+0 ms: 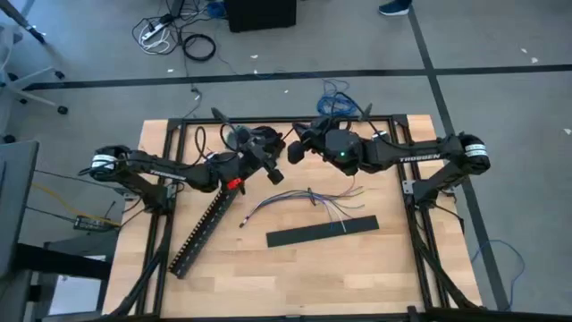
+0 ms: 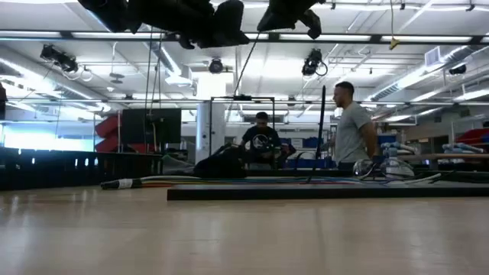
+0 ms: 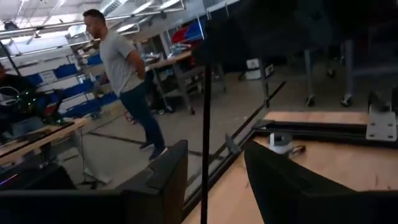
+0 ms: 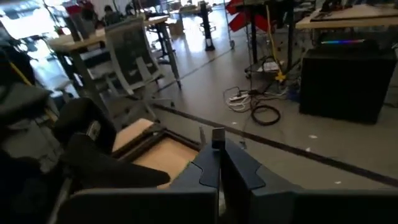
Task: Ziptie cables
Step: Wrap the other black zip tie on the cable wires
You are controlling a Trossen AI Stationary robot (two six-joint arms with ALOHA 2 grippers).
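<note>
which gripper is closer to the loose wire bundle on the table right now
Left, though only slightly. The left gripper is raised above the table beyond the cables' bunched end. The right gripper is also raised, farther toward the table's far edge, facing the left one.

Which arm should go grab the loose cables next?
Left, probably: the left gripper is open, while the right gripper looks shut on a ziptie. Both hover near the cables.

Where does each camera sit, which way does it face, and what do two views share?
High: overhead, straight down on table; both arms, left gripper, right gripper.
Low: table height, level into room; grippers at top.
Left wrist: past open fingers, toward grey-shirted person.
Right wrist: past shut fingers, toward floor cords.
Shared: low and left wrist both show that person.
</note>
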